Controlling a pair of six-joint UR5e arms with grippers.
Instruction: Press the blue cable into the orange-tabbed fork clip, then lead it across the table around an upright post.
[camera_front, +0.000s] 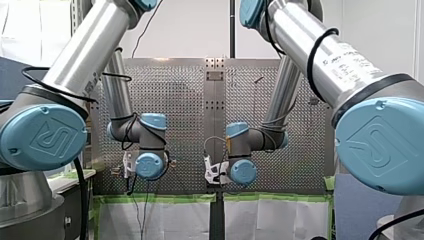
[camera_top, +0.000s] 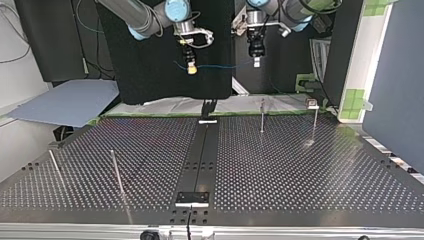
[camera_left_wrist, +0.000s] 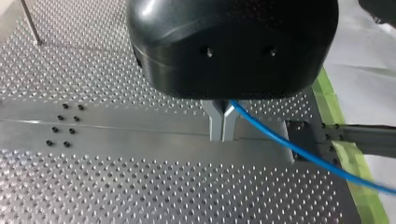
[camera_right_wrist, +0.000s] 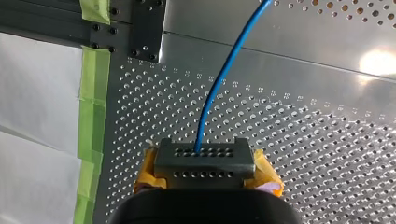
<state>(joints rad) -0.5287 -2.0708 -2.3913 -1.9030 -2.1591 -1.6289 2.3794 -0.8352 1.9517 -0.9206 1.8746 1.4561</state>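
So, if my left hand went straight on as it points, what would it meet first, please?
Probably the table's smooth middle strip, ahead of the left hand; nothing shows between, though depth is unclear.

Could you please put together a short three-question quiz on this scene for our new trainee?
1. True or false: the blue cable lies flat on the perforated table.
2. Of my left gripper and my right gripper, which is shut on the cable? A: the left alone. B: the right alone. C: both.
3. Fill in: in the right wrist view, my right gripper's pads are ____ in colour.

Key
1. False: the cable hangs in the air between the two grippers, clear of the table.
2. C.
3. Yellow.
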